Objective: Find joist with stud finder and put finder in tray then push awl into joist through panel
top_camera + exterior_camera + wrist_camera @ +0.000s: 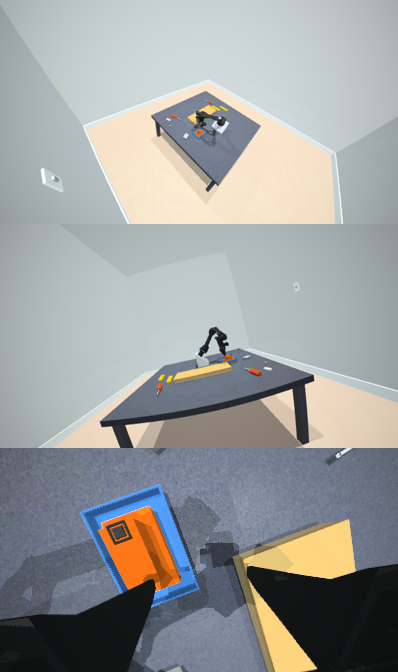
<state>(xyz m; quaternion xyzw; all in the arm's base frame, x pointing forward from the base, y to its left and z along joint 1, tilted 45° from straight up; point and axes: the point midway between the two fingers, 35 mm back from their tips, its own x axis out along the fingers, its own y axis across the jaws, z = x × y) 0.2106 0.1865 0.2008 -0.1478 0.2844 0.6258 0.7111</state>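
Note:
The orange stud finder (199,132) (228,357) (127,558) lies in the blue tray (203,134) (235,359) (167,523). My gripper (224,354) (201,577) is open and empty, above the gap between the tray and the floor panel (208,107) (202,373) (325,553). In the wrist view one fingertip overlaps the stud finder's lower end, the other the panel's corner. One orange-handled tool (174,116) (255,372) lies beyond the panel's tray-side end; another (210,102) (159,387) lies near its opposite end. I cannot tell which is the awl. The joist is hidden.
Two yellow blocks (223,108) (169,379) lie by the panel's far end. A grey block (186,136) (247,357) lies beside the tray. A white block (168,119) (267,369) and small brown piece (170,126) (265,363) lie near one orange-handled tool.

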